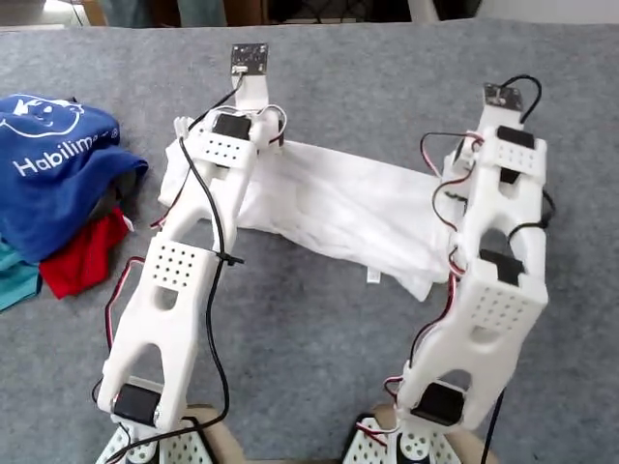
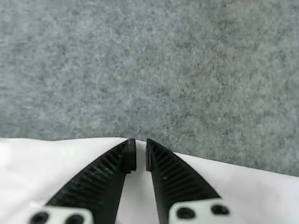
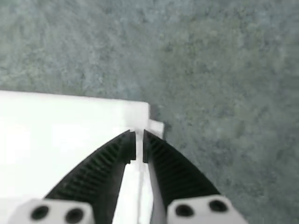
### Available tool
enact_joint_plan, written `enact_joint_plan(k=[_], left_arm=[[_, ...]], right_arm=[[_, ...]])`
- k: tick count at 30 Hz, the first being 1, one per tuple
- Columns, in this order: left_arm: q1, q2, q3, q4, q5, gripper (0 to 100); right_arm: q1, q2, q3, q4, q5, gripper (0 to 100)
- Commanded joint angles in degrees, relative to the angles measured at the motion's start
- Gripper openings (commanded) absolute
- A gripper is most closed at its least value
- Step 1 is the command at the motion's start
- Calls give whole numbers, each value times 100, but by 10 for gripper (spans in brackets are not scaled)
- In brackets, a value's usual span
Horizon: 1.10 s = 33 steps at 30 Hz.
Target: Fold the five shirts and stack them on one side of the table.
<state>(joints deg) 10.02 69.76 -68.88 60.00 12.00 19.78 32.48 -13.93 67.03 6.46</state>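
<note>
Jaws over tagged white shirt

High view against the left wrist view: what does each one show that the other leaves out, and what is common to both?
High view adds: the left arm and right arm at the two ends of the spread white shirt, plus a pile of a blue shirt, a red shirt and a teal shirt off to the left arm's side.
Left wrist view adds: the left gripper close up, its black fingers parted over the shirt's edge.
Shared: the white shirt and the grey table.
</note>
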Motion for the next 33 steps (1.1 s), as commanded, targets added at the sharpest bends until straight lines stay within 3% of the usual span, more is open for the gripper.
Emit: enact_joint_plan(k=[1,3,10,13,17,25,33], left_arm=[[92,-123,-365,62,44,83],[101,-123,-708,431,18,83],[57,-237,-2695,2514,-88,70],[84,-510,-2659,3147,-738,27],[-75,-545,-2659,4053,-835,29],[-1015,-545,-2633,4114,-835,29],[-1059,-554,-2633,4114,-914,28]], right_arm=[[105,-787,-4,387,-9,57],[114,-980,4,686,-35,71],[-88,-1174,435,1442,-132,338],[-141,-1174,980,1073,-193,332],[-308,-1174,1437,431,-501,296],[-598,-1138,2097,-484,-774,187],[-237,-1130,2281,-642,-738,188]])
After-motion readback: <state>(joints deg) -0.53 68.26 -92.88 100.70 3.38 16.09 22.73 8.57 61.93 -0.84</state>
